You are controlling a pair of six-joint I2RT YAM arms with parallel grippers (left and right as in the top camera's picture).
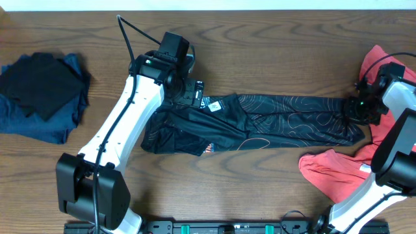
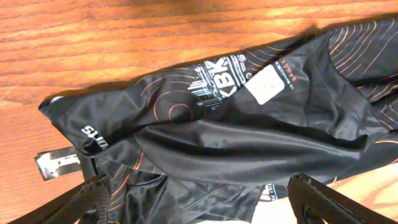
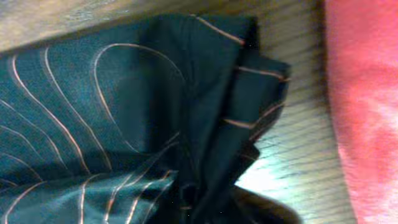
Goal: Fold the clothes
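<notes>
The black jersey with thin orange contour lines lies stretched left to right across the table, bunched at its left end. My left gripper hovers over that bunched end near the logos and white label. Its fingers are spread wide with jersey fabric between them, not pinched. My right gripper is at the jersey's right end. In the right wrist view the fabric gathers into folds at the jaws, which look shut on it. A coral-red shirt lies at the right.
More coral-red cloth lies at the far right behind the right arm. A pile of dark blue and black clothes sits at the left edge. The wooden table shows behind and in front of the jersey.
</notes>
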